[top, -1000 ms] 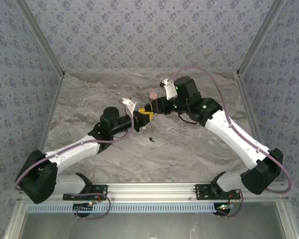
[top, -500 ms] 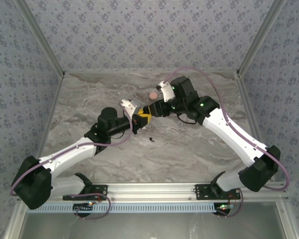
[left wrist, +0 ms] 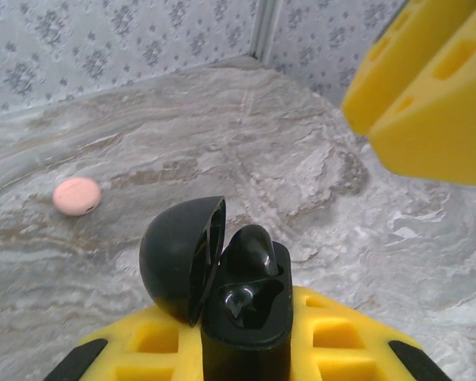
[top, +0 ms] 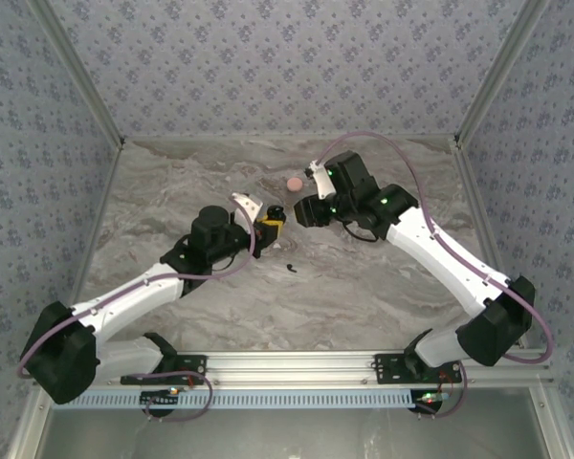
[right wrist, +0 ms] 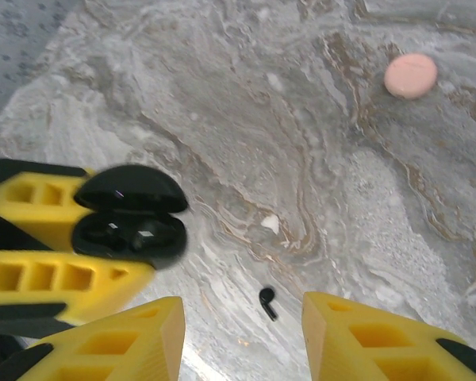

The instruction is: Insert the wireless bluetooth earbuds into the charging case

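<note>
Top external view: the right gripper has backed off the small round black charging case with its jaws apart and empty, so one tiny black earbud is likely seated. The left gripper clamps the open case. The right wrist view adds the second black earbud, loose on the marbled tabletop.

A grey-and-white marbled tabletop lies at the middle of the top view. Walls papered pale blue-grey with small dark floral sprigs close it in at nine, twelve and three o'clock, meeting at slim metal corner posts toward eleven and one. An aluminium rail runs along the six o'clock edge. The light is even and soft, diffuse over the whole surface.
</note>
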Controlling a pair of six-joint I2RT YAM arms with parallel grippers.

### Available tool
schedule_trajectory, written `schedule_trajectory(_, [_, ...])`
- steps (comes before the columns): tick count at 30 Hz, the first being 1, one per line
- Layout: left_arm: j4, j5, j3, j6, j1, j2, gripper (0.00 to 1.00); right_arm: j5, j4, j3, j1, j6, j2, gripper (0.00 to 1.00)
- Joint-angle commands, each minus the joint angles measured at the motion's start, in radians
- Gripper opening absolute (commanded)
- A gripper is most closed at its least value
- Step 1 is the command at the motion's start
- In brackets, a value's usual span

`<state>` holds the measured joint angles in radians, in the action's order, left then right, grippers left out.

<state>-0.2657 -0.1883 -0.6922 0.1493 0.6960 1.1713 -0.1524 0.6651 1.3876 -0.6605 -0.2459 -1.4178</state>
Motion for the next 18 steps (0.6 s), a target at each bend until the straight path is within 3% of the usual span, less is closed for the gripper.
schedule_trajectory(1, [0.062,0.077,-0.025,-0.002,0.004,-0.051,0.14,0.031,0.054,-0.046,0.007,0.001,-0.007,0.45])
schedule_trajectory(11, [0.184,0.193,-0.024,-0.005,0.004,-0.150,0.14,-0.112,0.027,-0.139,-0.005,0.037,-0.123,0.42])
schedule_trajectory(18, [0.245,0.222,-0.033,0.008,0.000,-0.181,0.14,-0.119,0.026,-0.119,-0.048,0.069,-0.259,0.41])
